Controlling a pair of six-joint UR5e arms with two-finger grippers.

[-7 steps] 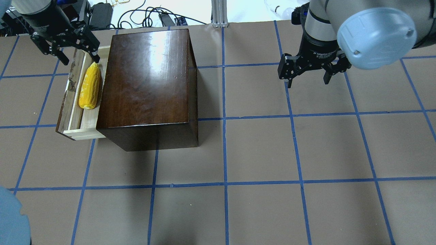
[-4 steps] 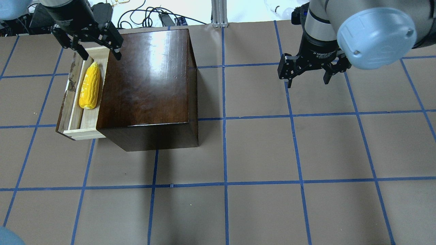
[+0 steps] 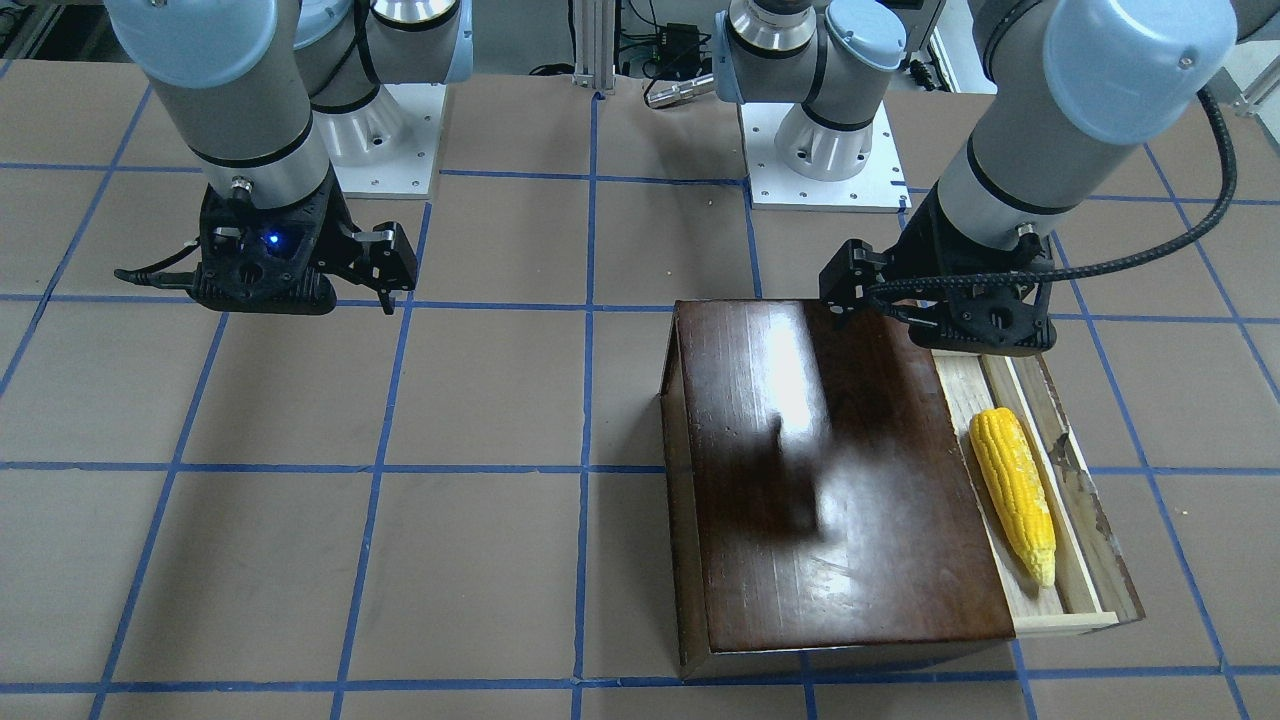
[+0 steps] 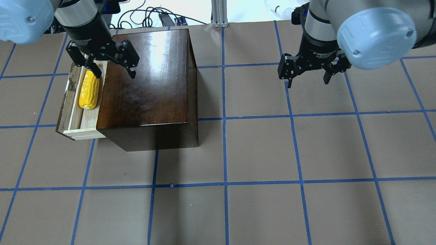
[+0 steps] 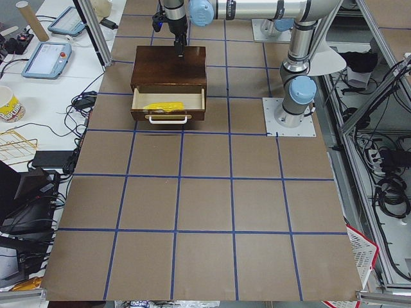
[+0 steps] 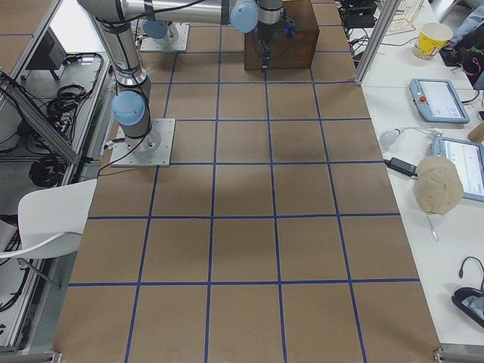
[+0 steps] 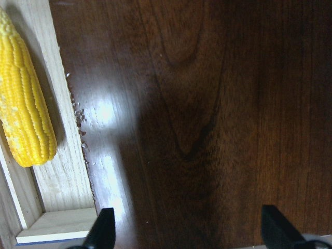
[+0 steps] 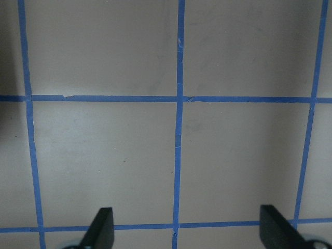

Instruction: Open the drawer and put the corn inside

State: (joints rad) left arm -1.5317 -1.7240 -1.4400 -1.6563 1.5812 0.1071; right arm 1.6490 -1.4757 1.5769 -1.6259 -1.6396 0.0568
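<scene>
The yellow corn [image 4: 89, 92] lies lengthwise in the open pale wood drawer [image 4: 76, 119], pulled out of the left side of the dark-brown box [image 4: 150, 75]. It also shows in the front view [image 3: 1015, 490] and the left wrist view [image 7: 23, 114]. My left gripper [image 4: 115, 73] is open and empty. It hovers over the box's top at the edge by the drawer. My right gripper [image 4: 307, 81] is open and empty above bare table, far to the right of the box.
The table is brown paper with a blue tape grid [image 4: 224, 183]. Cables and a power strip [image 4: 163, 18] lie past the far edge, beside an aluminium post [image 4: 219, 13]. The arm bases [image 3: 820, 150] stand on the robot's side.
My left gripper has moved to the right and nearer, over the box's top edge. The corn, drawer and right arm have not moved.
</scene>
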